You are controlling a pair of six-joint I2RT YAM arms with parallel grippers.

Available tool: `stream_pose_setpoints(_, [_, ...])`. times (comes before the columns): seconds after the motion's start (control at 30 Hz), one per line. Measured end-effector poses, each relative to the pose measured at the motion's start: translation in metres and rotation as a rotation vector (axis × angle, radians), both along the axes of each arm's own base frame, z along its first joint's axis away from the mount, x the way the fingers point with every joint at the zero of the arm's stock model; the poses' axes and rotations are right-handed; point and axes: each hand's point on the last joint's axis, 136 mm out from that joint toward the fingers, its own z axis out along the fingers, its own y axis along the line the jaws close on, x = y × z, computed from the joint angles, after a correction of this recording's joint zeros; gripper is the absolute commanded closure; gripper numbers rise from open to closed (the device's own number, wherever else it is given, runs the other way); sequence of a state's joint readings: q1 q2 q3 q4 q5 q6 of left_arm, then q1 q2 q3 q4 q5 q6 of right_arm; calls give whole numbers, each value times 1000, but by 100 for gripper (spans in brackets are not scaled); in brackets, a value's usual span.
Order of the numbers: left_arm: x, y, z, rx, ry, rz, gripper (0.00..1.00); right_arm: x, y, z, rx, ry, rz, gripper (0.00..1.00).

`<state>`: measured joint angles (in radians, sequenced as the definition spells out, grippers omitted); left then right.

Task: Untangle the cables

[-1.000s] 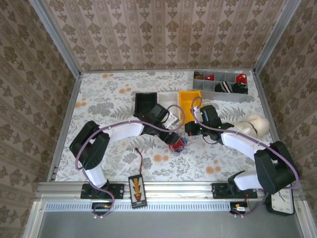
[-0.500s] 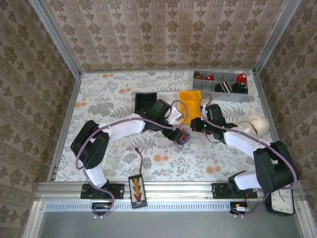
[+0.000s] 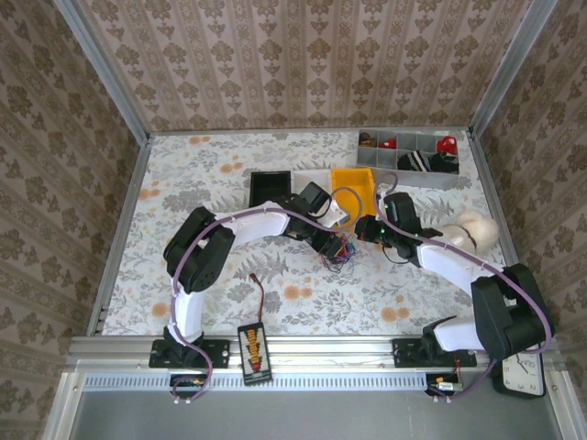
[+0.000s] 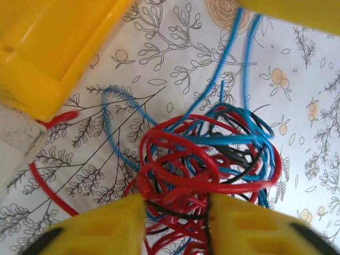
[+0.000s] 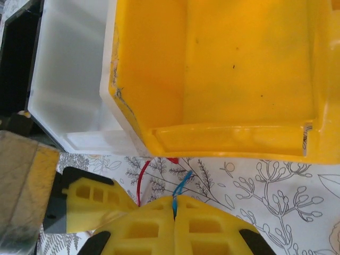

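Note:
The cables (image 4: 207, 159) are a small tangle of red, blue and black wires on the flowered tabletop, just in front of the yellow bin (image 3: 353, 188). My left gripper (image 4: 175, 226) comes down on the tangle's near side. Its yellow fingers (image 4: 101, 228) press in on red and black strands that fill the gap between them. My right gripper (image 5: 174, 212) is shut, pinching one blue wire (image 5: 180, 186) that runs from the tangle (image 3: 337, 250) up to it. In the top view both grippers (image 3: 332, 243) (image 3: 362, 229) meet at the bundle.
A black bin (image 3: 269, 188) and a white bin (image 3: 316, 179) stand to the left of the yellow one. At the back right is a grey compartment tray (image 3: 413, 158). An orange-black device (image 3: 253, 350) lies at the front edge, its lead (image 3: 263, 298) trailing onto the table.
My left gripper has moved right and is closing its jaws onto the tangle. The bundle now lies nearer the yellow bin. My right gripper has stayed shut.

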<state>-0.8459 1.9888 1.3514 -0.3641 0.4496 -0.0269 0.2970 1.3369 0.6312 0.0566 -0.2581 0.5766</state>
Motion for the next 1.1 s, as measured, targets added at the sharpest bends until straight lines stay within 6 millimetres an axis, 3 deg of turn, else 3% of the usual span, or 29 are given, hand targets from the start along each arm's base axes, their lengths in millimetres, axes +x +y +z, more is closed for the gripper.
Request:
stream_pose_setpoints(0.13, [1, -1, 1, -3, -6, 4, 99, -4, -9, -1, -2, 0, -35, 100])
stream_pose_setpoints(0.27, [3, 5, 1, 5, -32, 21, 100, -6, -34, 0, -35, -1, -134, 100])
stream_pose_setpoints(0.43, [-7, 31, -2, 48, -54, 49, 100, -5, -93, 15, -104, -34, -361, 100])
stream_pose_setpoints(0.67, [-10, 59, -6, 83, -55, 93, 100, -23, -177, 22, -163, -27, -663, 100])
stream_pose_setpoints(0.93, [-8, 76, -11, 107, -54, 140, 100, -44, -233, 19, -185, 33, -857, 100])
stream_pose_setpoints(1.1, [1, 93, -14, 132, -62, 198, 100, -44, -254, 36, -188, 16, -924, 100])
